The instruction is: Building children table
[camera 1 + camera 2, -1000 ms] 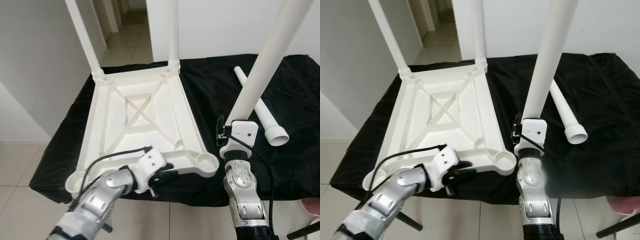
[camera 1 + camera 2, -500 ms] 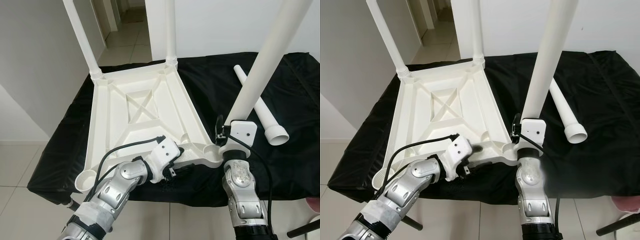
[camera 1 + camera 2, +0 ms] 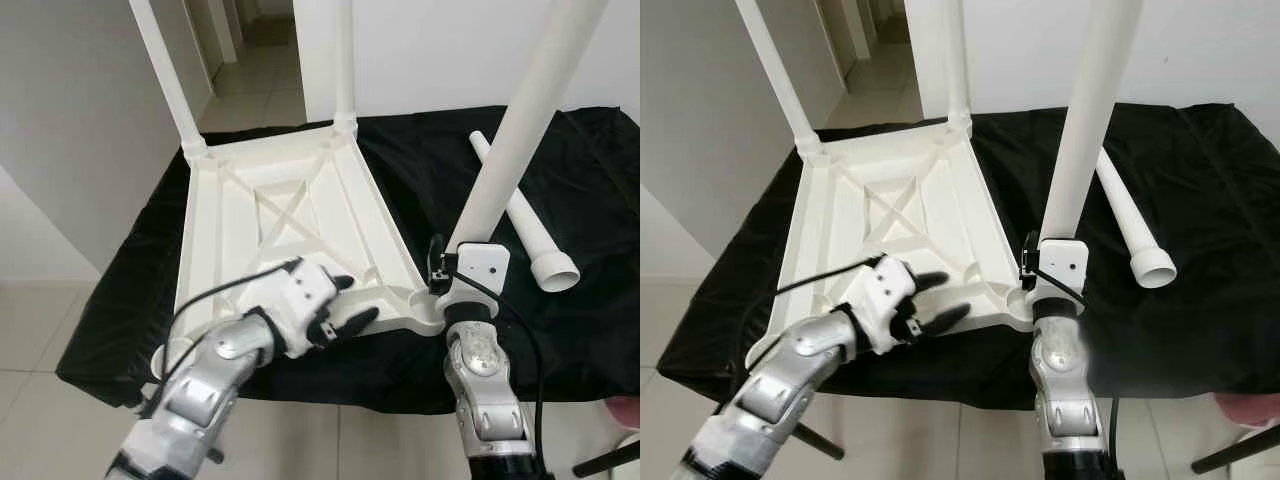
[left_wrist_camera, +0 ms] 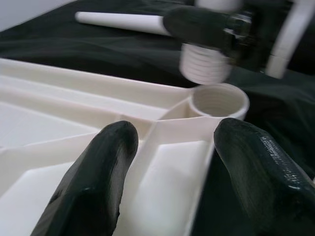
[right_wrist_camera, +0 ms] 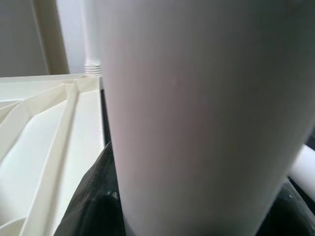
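Gripping a white table leg (image 3: 510,140) upright, the right gripper (image 3: 440,272) poises its threaded end just above the corner socket (image 4: 218,101) of the inverted tabletop (image 3: 270,235). Left gripper (image 3: 345,305), fingers spread, straddles the near rim beside that socket.

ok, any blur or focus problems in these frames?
Head views: left gripper motion-blurred, evenly lit. Left wrist view: fingers soft, threaded leg end blurred above the socket. Right wrist view: held leg too close, featureless; tabletop behind is clearer.
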`<state>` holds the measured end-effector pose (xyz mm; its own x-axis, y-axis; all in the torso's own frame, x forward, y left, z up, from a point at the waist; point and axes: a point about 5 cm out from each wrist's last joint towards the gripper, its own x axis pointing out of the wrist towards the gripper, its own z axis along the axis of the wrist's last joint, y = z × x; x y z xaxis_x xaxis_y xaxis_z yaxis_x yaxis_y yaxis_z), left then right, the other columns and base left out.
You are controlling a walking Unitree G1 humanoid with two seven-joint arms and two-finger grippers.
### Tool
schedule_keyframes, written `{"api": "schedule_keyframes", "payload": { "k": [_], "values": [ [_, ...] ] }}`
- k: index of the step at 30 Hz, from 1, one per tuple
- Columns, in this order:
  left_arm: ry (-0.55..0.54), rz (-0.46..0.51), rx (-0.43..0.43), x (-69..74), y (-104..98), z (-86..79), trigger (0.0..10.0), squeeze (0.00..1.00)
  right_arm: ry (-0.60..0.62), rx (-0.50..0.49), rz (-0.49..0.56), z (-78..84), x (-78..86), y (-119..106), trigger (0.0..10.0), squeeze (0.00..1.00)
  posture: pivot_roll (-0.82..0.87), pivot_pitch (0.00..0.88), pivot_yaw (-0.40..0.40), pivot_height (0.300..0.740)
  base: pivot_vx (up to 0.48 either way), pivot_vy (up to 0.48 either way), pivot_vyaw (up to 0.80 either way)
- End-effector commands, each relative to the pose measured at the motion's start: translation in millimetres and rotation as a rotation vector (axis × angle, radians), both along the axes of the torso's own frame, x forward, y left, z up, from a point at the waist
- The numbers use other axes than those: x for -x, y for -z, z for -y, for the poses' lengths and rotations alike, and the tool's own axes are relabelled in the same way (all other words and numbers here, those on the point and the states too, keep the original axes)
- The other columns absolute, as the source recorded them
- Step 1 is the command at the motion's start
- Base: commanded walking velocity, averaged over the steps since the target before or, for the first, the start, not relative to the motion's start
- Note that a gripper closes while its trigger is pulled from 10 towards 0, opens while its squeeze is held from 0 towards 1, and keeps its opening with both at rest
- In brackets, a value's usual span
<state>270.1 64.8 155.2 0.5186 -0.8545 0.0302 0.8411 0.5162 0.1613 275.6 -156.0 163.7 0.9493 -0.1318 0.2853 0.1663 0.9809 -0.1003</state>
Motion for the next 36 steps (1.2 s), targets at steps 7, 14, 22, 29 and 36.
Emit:
{"api": "schedule_keyframes", "payload": {
  "k": [7,14,22,29,36],
  "values": [
    [-0.222,0.008,0.035,-8.1,-5.9,-27.3,10.0,0.0,-0.041,0.019,-0.024,-5.4,16.2,5.9,10.0,0.0,-0.03,0.017,0.068,0.74,0.0,0.0,0.0],
    [-0.246,-0.006,0.046,-5.1,-6.3,-32.5,10.0,0.0,-0.071,0.036,-0.064,-4.8,24.0,14.6,10.0,0.0,-0.03,0.027,0.057,0.74,0.0,0.0,0.0],
    [-0.259,-0.003,0.052,-4.4,-9.0,-35.1,10.0,0.0,-0.117,0.08,-0.107,2.6,24.7,25.4,10.0,0.0,-0.05,0.035,0.065,0.74,0.0,0.0,0.0],
    [-0.255,-0.001,0.062,-4.2,-11.5,-33.8,10.0,0.0,-0.165,0.103,-0.117,2.0,21.4,27.7,10.0,0.0,-0.05,0.036,0.068,0.74,0.0,0.0,0.0],
    [-0.243,-0.004,0.064,-3.2,-14.3,-32.9,10.0,0.0,-0.199,0.115,-0.127,1.3,18.5,32.0,10.0,0.0,-0.05,0.034,0.071,0.74,0.0,0.0,0.0]
  ]
}}
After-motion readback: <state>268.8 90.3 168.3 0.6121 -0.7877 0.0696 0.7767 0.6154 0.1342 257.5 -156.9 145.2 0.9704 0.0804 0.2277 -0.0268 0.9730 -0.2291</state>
